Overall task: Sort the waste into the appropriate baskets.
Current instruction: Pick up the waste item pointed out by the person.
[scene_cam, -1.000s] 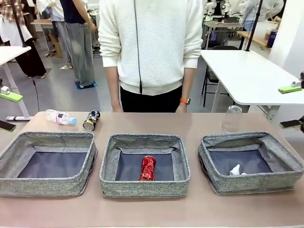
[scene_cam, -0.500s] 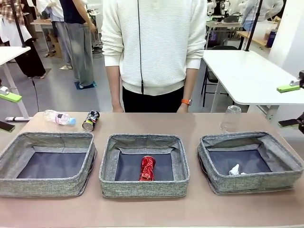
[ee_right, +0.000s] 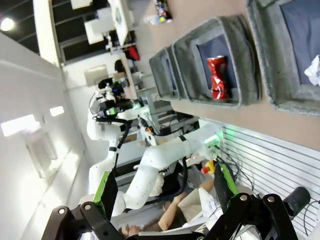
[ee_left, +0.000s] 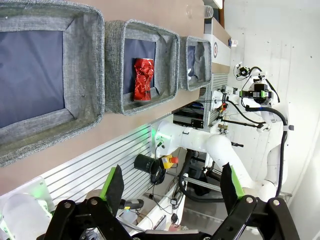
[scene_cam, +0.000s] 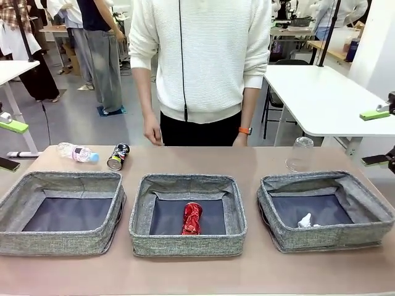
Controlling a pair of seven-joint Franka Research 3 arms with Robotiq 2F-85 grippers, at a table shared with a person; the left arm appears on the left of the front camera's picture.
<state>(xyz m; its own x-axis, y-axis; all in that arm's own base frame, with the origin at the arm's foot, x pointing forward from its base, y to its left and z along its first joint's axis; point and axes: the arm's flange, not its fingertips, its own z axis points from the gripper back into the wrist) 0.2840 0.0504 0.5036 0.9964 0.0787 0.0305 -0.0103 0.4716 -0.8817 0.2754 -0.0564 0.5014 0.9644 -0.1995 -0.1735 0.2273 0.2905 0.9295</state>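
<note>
We find left gripper (ee_left: 172, 187) and right gripper (ee_right: 162, 187) spread wide, empty, back from the tan table (scene_cam: 197, 271). Of three grey woven baskets (scene_cam: 58, 242), the middle basket (scene_cam: 187, 243) holds a dented red can (scene_cam: 192, 218), the right basket (scene_cam: 327, 239) a white paper wad (scene_cam: 305, 220). Far left lie a crushed dark printed can (scene_cam: 118, 156) and clear plastic bottle (scene_cam: 77, 152); we advise gripping that can across its body, bound for the middle basket. Beyond, a person (scene_cam: 203, 61), crowded workshop

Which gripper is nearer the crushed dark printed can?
Left. The left gripper is at the left edge of the brown table, near the crushed dark printed can; the right gripper is at the opposite edge.
</note>
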